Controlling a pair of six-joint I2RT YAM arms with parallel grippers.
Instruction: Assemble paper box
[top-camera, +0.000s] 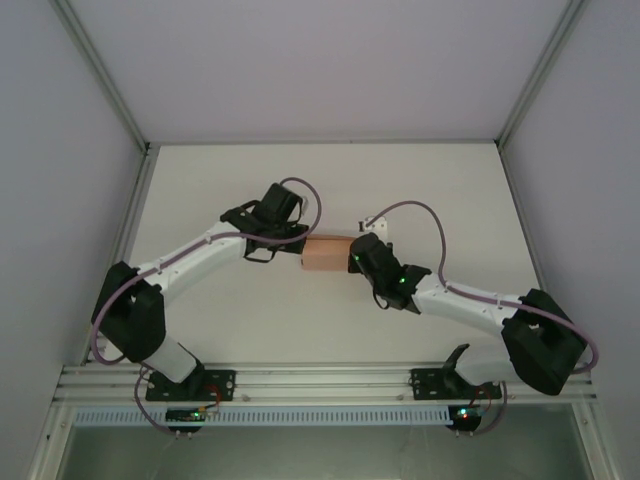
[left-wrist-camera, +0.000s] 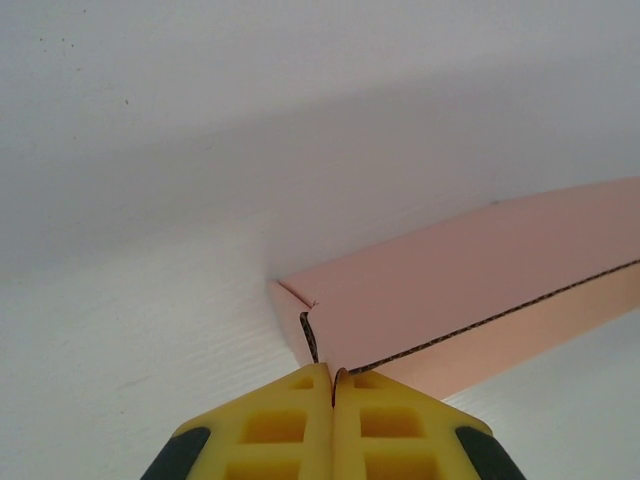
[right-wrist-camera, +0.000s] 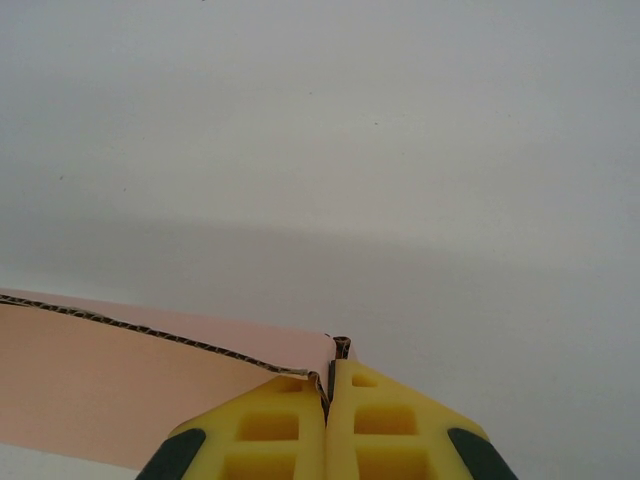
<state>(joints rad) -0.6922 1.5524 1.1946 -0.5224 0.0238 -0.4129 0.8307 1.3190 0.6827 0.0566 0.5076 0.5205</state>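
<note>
The salmon-pink paper box (top-camera: 325, 254) is held up over the middle of the white table between my two grippers. My left gripper (top-camera: 285, 243) is at its left end. In the left wrist view its yellow fingers (left-wrist-camera: 290, 425) are shut on the corner edge of the paper box (left-wrist-camera: 470, 290), where a corrugated wall meets a folded flap. My right gripper (top-camera: 358, 256) is at the box's right end. There the right gripper (right-wrist-camera: 329, 385) is shut on a thin wall edge of the paper box (right-wrist-camera: 120, 385), which stretches away to the left.
The white table (top-camera: 420, 190) is enclosed by pale walls and metal frame posts (top-camera: 100, 75). Purple cables loop over both arms (top-camera: 430, 225). The arm bases stand on the rail at the near edge (top-camera: 320, 385).
</note>
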